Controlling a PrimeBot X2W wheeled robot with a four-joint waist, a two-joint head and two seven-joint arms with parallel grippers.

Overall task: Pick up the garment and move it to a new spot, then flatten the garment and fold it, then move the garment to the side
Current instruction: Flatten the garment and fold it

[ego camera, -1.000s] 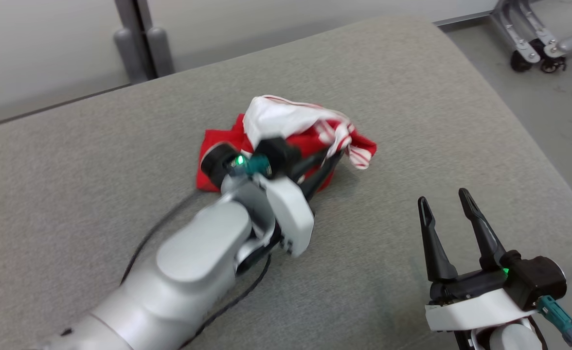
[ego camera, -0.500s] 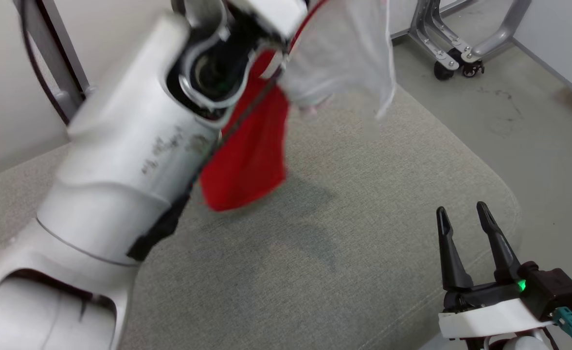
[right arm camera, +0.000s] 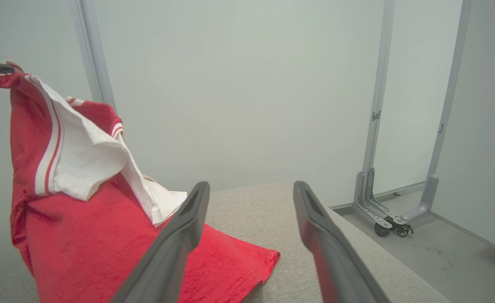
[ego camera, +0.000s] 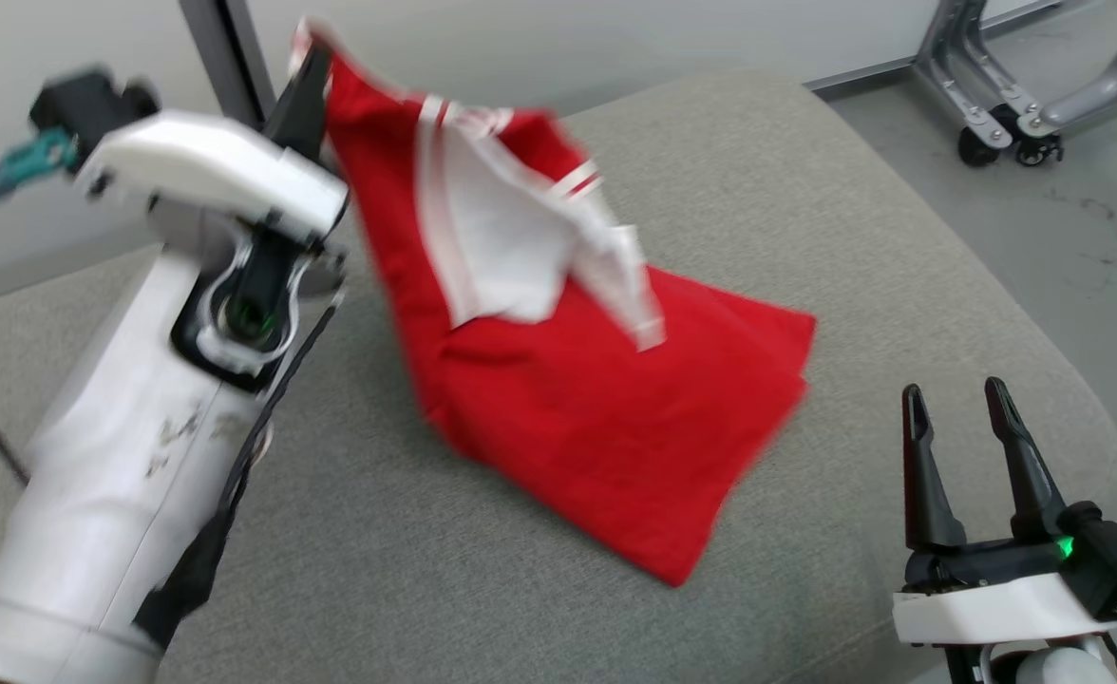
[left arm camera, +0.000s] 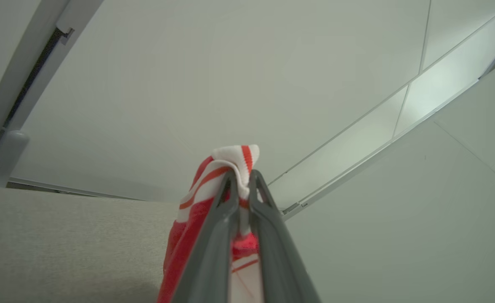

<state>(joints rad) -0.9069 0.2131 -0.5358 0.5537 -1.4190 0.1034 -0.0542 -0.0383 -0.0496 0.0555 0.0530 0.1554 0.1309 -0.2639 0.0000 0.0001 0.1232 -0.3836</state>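
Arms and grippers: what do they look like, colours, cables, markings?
The left gripper and right gripper each have two long, tapered dark fingers on a white bracket with a black block and a teal connector. The left forearm is a white shell with dark scuff marks and a black cable alongside. A green light glows on the right gripper's base.

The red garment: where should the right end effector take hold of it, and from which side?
The free hem corner of the red garment, lying on the cushion, approached low from the right: the left end effector pinches the striped edge, so this corner likely spreads it.
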